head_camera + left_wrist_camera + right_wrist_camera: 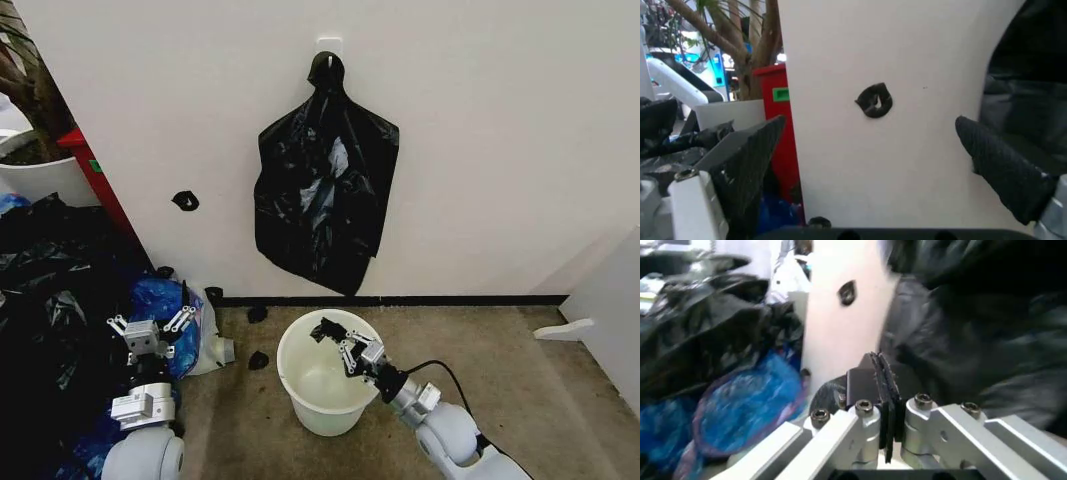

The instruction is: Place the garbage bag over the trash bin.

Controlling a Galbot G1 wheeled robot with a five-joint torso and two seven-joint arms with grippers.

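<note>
- While right pincer [345, 347] sits over trash bin [327, 372], pads pinched flat, only its own black fingers at tip.
- Left pincer [150, 328] gapes idle above heap [60, 300].
- Hooked bag [322, 195] untouched.

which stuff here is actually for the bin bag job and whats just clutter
For the job:
trash bin
garbage bag, probably the crinkled one on the wall hook
right tool, shut over the bin

Lying about:
heap of black and blue bags
plant pot
black scrap on the floor
left tool, open, idle
</note>
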